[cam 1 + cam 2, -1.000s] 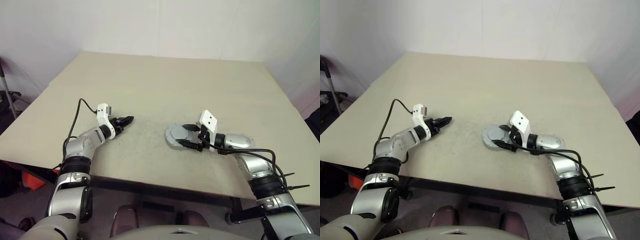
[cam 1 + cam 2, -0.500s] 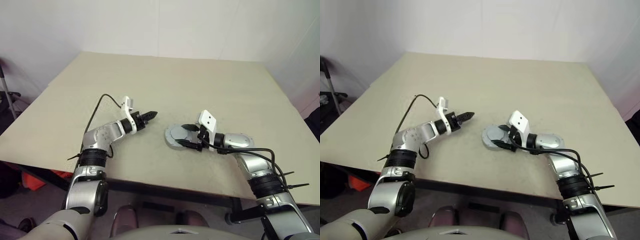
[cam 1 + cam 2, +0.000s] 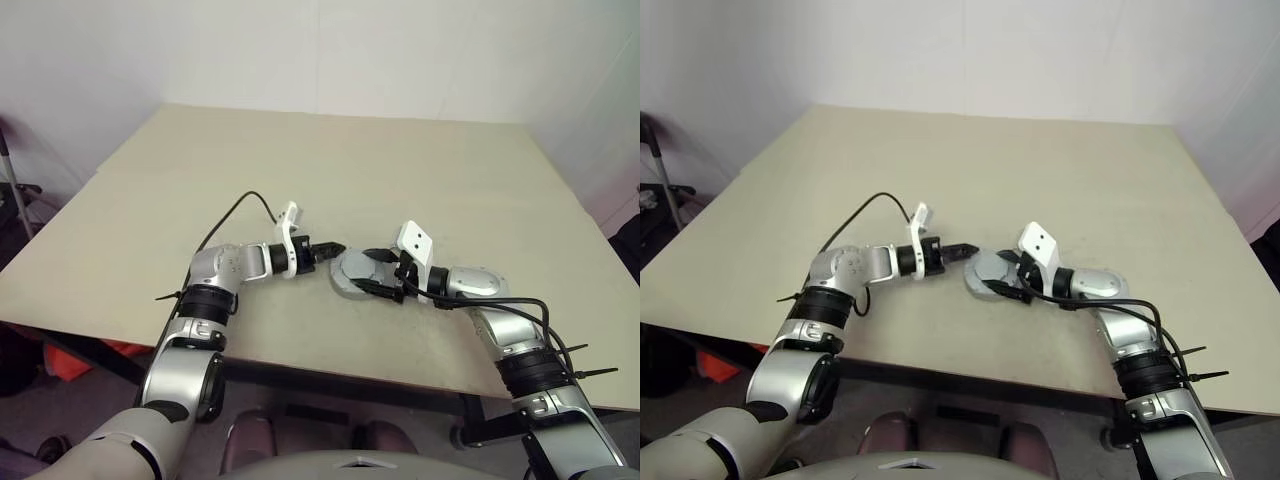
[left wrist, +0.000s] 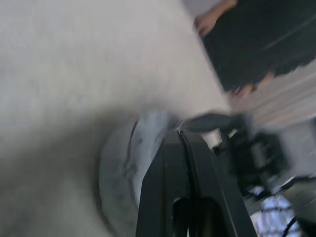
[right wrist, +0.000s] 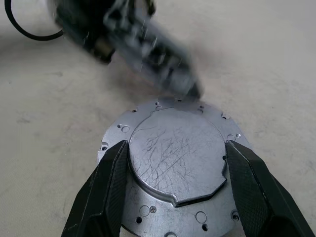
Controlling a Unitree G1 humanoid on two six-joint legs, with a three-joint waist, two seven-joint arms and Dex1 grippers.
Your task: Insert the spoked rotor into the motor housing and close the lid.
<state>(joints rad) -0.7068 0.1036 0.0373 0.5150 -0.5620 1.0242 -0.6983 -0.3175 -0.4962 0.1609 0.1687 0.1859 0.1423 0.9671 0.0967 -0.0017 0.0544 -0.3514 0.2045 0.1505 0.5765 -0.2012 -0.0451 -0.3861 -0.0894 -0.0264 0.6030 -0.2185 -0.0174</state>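
A bare test room or lab rather than a home. A large plain beige table (image 3: 330, 170) stands pushed toward a corner of blank white walls (image 3: 300, 50), with nothing decorative anywhere. Beyond the table's left edge a metal stand leg (image 3: 12, 190) rises from a dark floor, and something orange-red (image 3: 62, 358) lies under that same edge. Beyond the table's right side, the left wrist view catches a person in dark clothing (image 4: 256, 39).

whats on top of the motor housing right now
The lid sits on the motor housing, covering its middle and leaving the flange showing around it. The right gripper straddles it, fingers on either side. What lies under the lid is hidden. The shut left gripper is at the housing's edge.
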